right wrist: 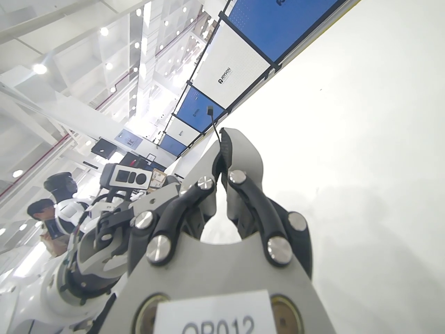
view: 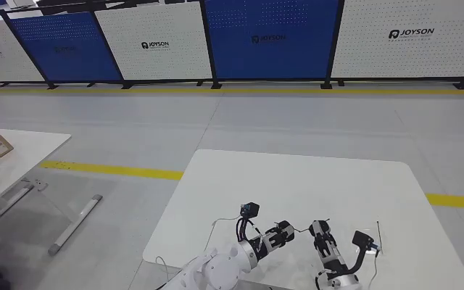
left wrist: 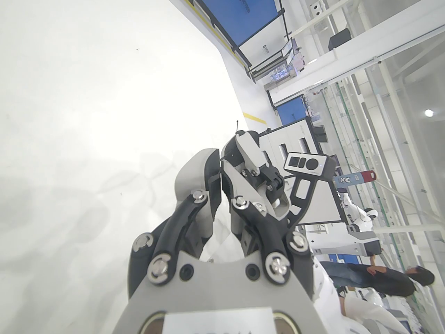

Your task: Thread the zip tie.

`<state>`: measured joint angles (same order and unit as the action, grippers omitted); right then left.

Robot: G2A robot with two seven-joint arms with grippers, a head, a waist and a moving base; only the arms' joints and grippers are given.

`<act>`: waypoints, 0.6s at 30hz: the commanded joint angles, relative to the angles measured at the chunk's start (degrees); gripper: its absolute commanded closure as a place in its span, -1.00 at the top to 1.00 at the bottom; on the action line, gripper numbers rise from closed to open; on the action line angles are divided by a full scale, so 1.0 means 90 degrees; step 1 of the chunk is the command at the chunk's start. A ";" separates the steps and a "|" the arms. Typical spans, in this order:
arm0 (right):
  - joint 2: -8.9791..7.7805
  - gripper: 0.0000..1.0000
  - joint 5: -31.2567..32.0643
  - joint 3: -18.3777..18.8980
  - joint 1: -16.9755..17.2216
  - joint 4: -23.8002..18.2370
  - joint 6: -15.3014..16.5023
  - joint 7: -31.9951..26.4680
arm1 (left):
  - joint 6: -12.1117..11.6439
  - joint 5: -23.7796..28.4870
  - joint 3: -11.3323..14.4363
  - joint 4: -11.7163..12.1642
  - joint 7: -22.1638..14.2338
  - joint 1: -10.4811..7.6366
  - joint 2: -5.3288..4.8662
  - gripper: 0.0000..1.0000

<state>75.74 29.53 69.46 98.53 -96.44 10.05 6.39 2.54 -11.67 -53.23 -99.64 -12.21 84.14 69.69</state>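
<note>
Right gripper [right wrist: 221, 140], over the table's [view: 290, 181] near edge, is pinching the thin black zip tie [right wrist: 214, 121], which runs crosswise through the fingers with its head poking out past the tips, roughly toward the right, and the left gripper [left wrist: 221, 165] just beside it has its fingers pressed together.

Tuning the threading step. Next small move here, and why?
Probably nudge the left gripper toward the head of the zip tie to line up. The right gripper is shut on the zip tie, head poking past its fingertips. The left gripper is shut close beside it, and I can't tell what it pinches.
</note>
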 commanded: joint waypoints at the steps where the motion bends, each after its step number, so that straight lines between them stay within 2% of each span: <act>1: 0.0001 -1.00 -0.0010 0.0003 0.0000 0.0015 0.0001 0.0002 | 0.0000 0.0000 0.0000 0.0000 0.0000 0.0000 0.0000 -1.00; 10: 0.0022 -1.00 -0.0076 -0.0109 -0.0048 0.0100 0.0044 -0.0059 | 0.0000 0.0000 0.0000 0.0000 0.0000 0.0000 0.0000 -1.00; 18: 0.0037 -1.00 -0.0113 -0.0103 -0.0018 0.0076 0.0079 0.0161 | -0.0012 0.0040 -0.0001 0.0006 0.0027 0.0005 0.0003 -1.00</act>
<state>76.08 28.52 68.39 98.31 -95.68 10.79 7.69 2.53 -11.64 -53.23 -99.64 -12.19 84.14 69.70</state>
